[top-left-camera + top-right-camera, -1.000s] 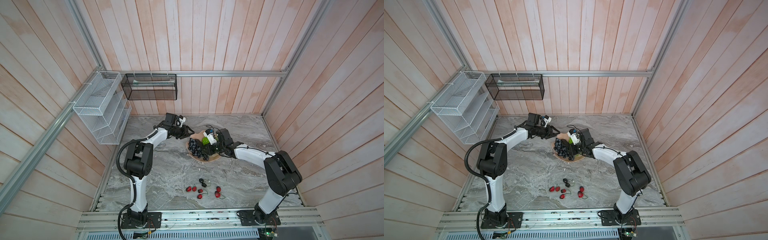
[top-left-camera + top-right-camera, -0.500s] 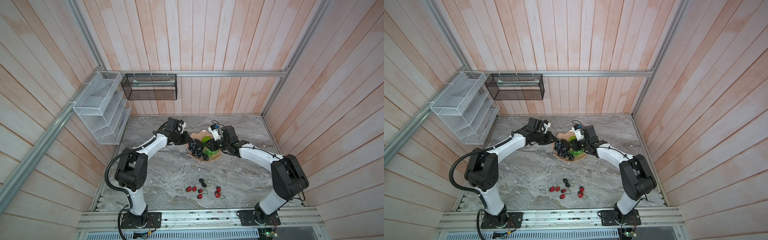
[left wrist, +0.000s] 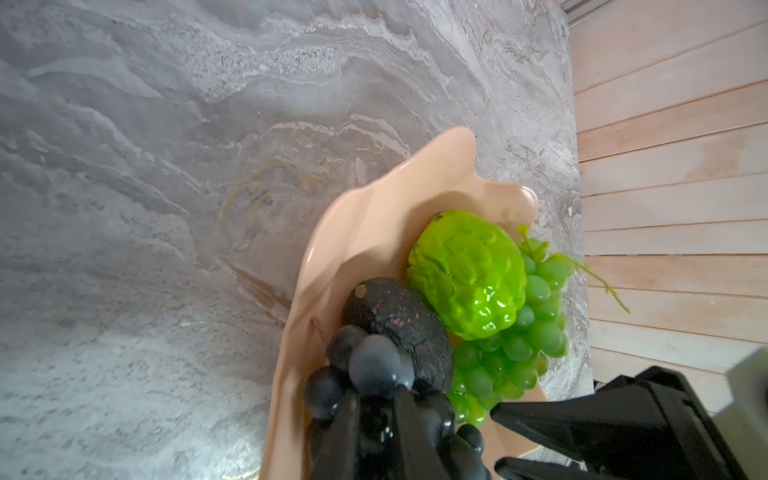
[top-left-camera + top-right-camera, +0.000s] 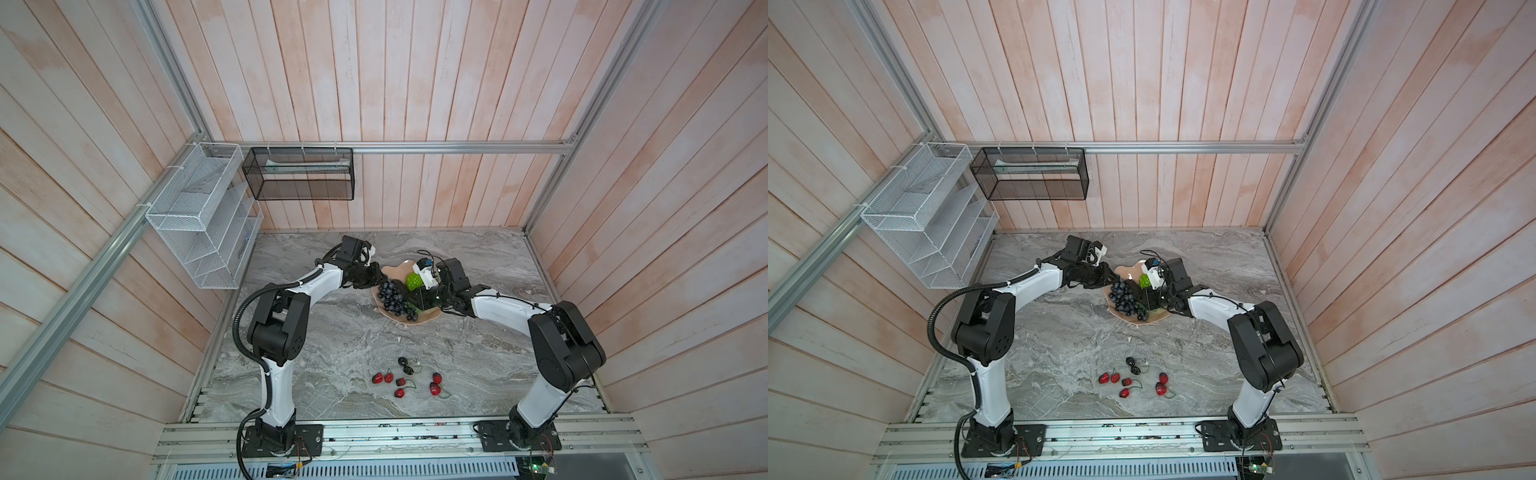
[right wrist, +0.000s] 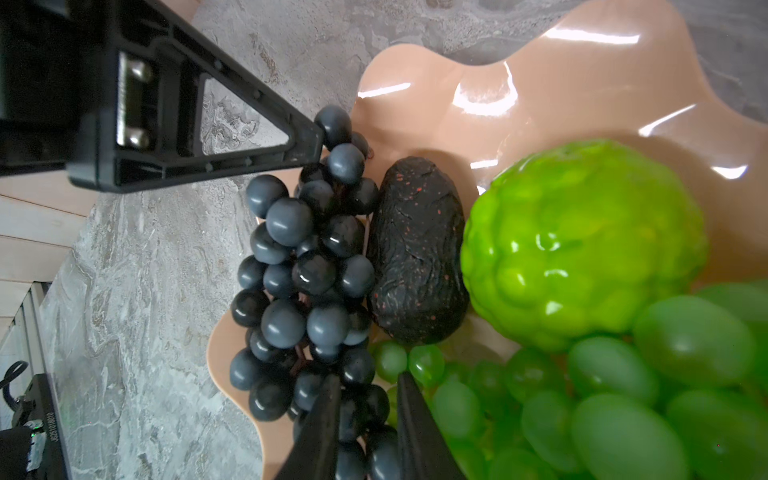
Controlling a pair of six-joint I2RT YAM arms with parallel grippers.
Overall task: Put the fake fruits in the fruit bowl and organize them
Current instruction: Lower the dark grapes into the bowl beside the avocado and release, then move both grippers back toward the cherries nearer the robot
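Note:
The peach-pink fruit bowl point(image 4: 428, 318) point(image 3: 374, 224) holds the dark purple grape bunch point(image 4: 392, 297) point(image 5: 303, 266), a black avocado point(image 5: 415, 249), a bright green knobbly fruit point(image 3: 465, 274) point(image 4: 412, 281) and a green grape bunch point(image 5: 623, 395). My left gripper point(image 3: 376, 399) point(image 4: 375, 280) is shut on the far end of the dark bunch, at the bowl's left rim. The bunch's near end sits between the fingers of my right gripper point(image 5: 365, 382) point(image 4: 417, 301), which is shut on it. Small red and black cherries point(image 4: 405, 376) point(image 4: 1133, 376) lie on the marble toward the front.
A white wire rack point(image 4: 199, 216) hangs on the left wall and a black mesh basket point(image 4: 299, 174) on the back wall, both above the table. Wooden walls close in the marble top on three sides.
The left arm has reached to the bowl's rim and its jaws have closed on the dark grapes. The right gripper has shifted a little over the bowl, still on the bunch.

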